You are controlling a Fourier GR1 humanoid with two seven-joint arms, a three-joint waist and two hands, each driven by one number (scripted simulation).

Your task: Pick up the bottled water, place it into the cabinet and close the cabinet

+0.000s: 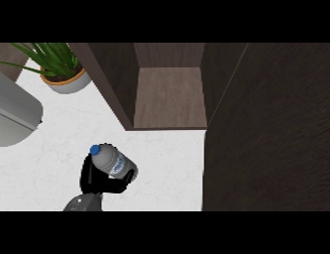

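The bottled water (111,161), clear with a blue cap and a blue label, is tilted with its cap toward the upper left, over the white counter (28,168). My left hand (98,184) is shut on it; black fingers curl round its lower part and hide its base. The dark wooden cabinet (169,96) stands open behind and to the right of the bottle, its inner shelf bare. Its open door (277,129) fills the right side of the view. My right hand does not show.
A potted green plant (63,69) stands at the back left beside the cabinet's left wall. A large grey rounded appliance (3,114) lies at the left edge.
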